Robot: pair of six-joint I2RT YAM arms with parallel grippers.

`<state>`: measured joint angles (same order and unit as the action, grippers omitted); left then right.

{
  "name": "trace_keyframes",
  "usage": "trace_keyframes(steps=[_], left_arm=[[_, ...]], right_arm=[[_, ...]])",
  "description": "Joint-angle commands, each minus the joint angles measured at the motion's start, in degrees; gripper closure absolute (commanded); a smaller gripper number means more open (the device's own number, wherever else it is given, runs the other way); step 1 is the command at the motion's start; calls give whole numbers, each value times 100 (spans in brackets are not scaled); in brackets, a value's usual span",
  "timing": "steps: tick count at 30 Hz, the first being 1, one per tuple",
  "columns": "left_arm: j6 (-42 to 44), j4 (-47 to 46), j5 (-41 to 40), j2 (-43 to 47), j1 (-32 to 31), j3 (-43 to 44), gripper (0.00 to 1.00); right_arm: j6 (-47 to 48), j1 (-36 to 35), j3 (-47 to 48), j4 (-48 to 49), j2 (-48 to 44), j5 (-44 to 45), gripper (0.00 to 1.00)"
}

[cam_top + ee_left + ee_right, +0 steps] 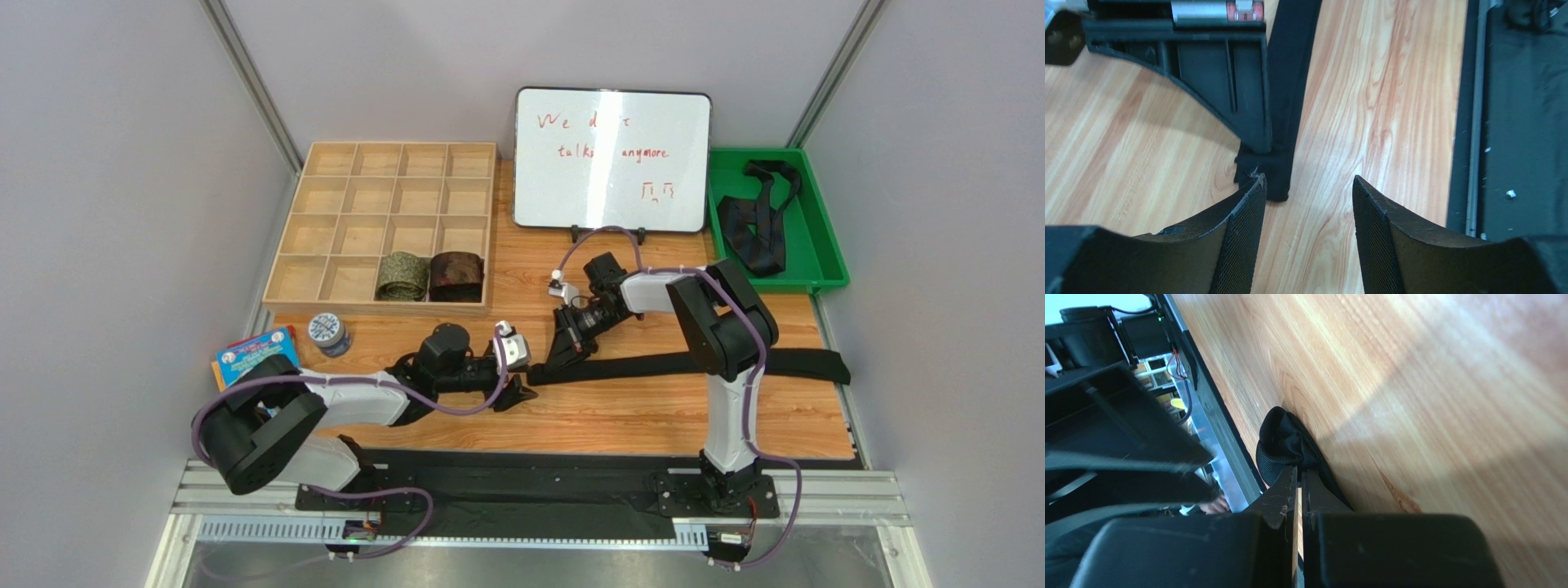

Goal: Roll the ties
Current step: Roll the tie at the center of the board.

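A long black tie (pixel 724 365) lies flat across the wooden table, its narrow end (pixel 1267 174) folded over near the middle. My right gripper (pixel 1298 471) is shut on that folded end (pixel 1285 444) and holds it down on the table (pixel 613 417). In the left wrist view its fingers (pixel 1247 104) come down onto the strip. My left gripper (pixel 1309 184) stands open just short of the tie's end, nothing between its fingers, the left fingertip (pixel 1254 190) almost touching the fabric. Two rolled ties, olive-green (pixel 401 276) and reddish-brown (pixel 456 276), sit in the box.
The wooden compartment box (pixel 368 196) stands at the back left. A whiteboard (pixel 610 159) leans behind the centre. A green tray (pixel 810 245) at the back right holds loose black ties (pixel 754 227). A small round tin (pixel 328 333) and a colourful packet (pixel 249 355) lie by the left arm.
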<state>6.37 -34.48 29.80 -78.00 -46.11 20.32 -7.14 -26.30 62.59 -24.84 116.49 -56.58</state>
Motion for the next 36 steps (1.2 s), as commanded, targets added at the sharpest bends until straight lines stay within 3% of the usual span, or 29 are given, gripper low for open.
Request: trace_keyframes(steps=[1, 6, 9, 14, 17, 24, 28, 30, 33, 36], left_arm=[[408, -1481, -458, -539, -100, -194, 40], [593, -1905, -449, -1339, -91, -63, 40], [680, -2001, -835, -1743, -100, 95, 40], [778, -2080, -686, -1956, -135, 227, 42], [988, -2063, -511, -2009, -188, 271, 48], [1411, -940, -466, -1982, -241, 622, 78], [1358, -490, -660, -2000, -241, 851, 85], [1384, -394, -730, -1974, -241, 869, 87], [1393, -147, -774, -1912, -250, 913, 88], [1358, 46, -801, -1895, -241, 974, 88]], right_arm=[[687, 38, -98, -311, 181, 587, 100], [687, 46, -27, -381, 260, 525, 100], [696, 46, 8, -416, 296, 507, 100], [792, 55, 95, -478, 357, 498, 100], [854, 55, 131, -513, 375, 507, 100], [863, 126, 315, -715, 243, 393, 100], [749, 169, 473, -1021, -81, 393, 86], [601, 231, 500, -1128, -170, 437, 72], [556, 345, 474, -1304, -381, 437, 59], [564, 424, 456, -1444, -548, 411, 54]])
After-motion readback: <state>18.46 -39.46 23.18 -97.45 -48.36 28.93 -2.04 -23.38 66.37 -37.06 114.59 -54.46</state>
